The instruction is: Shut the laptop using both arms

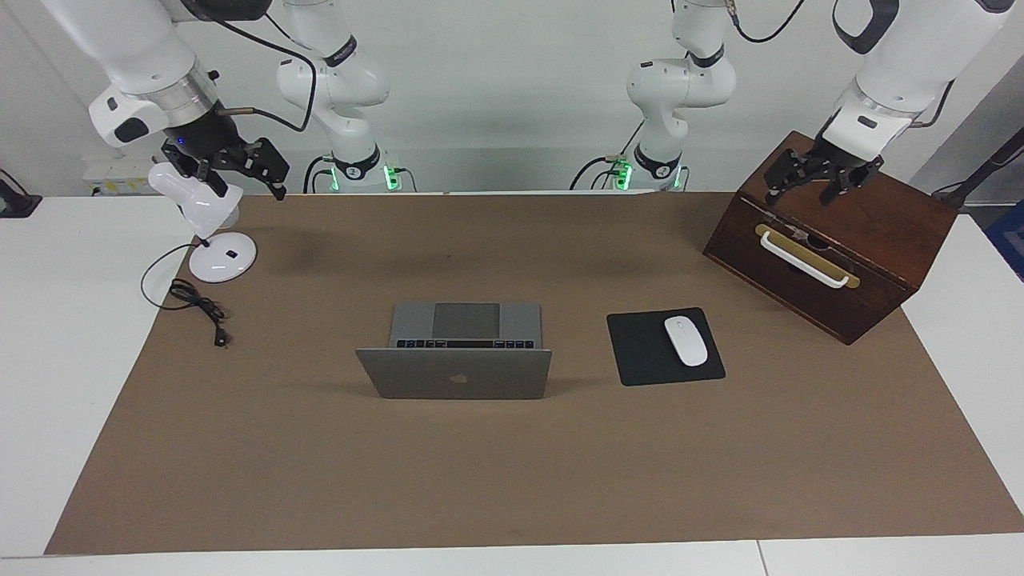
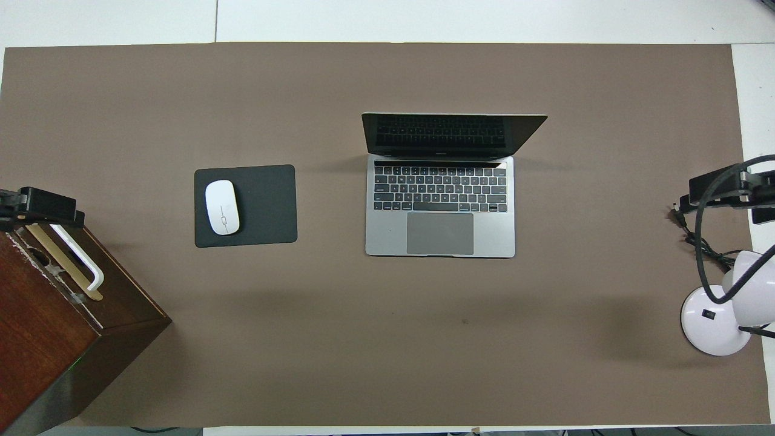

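Laptop (image 1: 454, 352): open at mid-mat, lid raised, screen facing the robots; keyboard and trackpad exposed.
Laptop, overhead (image 2: 440, 206): base lies square to the mat's edges; screen dark.
Markings: dark apple logo on the lid's outer face, seen in the facing view; key legends too small to read. No other writing legible.
Mat (image 1: 512, 480): brown, covers most of the white table (image 1: 72, 360); laptop sits well inside every mat edge.
Mouse pad (image 2: 266, 206): black square, beside the laptop toward the left arm's end, apart from it.
Mouse (image 2: 222, 207): white, on the pad, at the pad's side away from the laptop.
Box (image 1: 832, 240): dark wood with a white handle on a brass plate, at the left arm's end, nearer the robots than the laptop, well apart from it.
Lamp (image 1: 212, 232): white, round base, at the right arm's end, nearer the robots than the laptop; black cord trails on the mat beside it.
Left gripper (image 1: 816, 188): up in the air over the box, fingers spread, holding nothing.
Right gripper (image 1: 240, 172): up in the air over the lamp, just by the lamp head; fingers spread, nothing between them that I can make out.
Open room: bare mat on both sides of the laptop's lid and base, and between the laptop and the robots.
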Controlling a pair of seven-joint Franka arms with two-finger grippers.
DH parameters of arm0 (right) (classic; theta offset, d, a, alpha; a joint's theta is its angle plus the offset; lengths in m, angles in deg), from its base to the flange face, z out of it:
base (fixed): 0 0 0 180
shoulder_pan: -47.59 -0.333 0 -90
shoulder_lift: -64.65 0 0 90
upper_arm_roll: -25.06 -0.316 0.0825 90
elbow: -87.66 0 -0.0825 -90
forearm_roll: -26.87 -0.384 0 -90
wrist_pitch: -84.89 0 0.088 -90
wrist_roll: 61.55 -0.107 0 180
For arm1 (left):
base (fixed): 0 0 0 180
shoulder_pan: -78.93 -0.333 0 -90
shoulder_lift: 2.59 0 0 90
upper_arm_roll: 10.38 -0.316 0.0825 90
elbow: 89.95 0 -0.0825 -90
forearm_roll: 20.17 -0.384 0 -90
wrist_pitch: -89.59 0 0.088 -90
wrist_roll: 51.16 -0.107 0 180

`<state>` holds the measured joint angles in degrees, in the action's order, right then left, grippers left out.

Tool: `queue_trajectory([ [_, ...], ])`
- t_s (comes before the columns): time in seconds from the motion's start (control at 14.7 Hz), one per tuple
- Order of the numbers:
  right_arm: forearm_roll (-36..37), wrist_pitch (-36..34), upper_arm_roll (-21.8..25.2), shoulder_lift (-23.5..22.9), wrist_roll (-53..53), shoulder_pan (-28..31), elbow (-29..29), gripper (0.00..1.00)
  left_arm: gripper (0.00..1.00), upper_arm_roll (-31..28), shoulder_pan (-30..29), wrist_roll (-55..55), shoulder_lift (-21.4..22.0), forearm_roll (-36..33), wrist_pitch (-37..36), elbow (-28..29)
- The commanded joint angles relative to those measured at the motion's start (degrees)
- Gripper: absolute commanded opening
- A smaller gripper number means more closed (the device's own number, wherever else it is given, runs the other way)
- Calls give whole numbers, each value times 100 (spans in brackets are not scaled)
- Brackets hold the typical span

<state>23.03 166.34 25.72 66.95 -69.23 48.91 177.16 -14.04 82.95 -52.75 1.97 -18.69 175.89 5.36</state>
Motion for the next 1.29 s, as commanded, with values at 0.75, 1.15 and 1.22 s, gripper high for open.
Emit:
queue_trajectory([
  [0.75, -81, 186, -57, -19, 91, 70, -20, 100, 100, 15, -15, 10, 27, -68, 211, -21],
  [1.15, -90, 432, -162, 77, 170, -18, 67, 100, 100, 67, 55, 98, 80, -68, 212, -21],
  [1.22, -90, 450, -189, 86, 171, -105, 85, 100, 100, 67, 55, 168, 115, -68, 203, 5],
])
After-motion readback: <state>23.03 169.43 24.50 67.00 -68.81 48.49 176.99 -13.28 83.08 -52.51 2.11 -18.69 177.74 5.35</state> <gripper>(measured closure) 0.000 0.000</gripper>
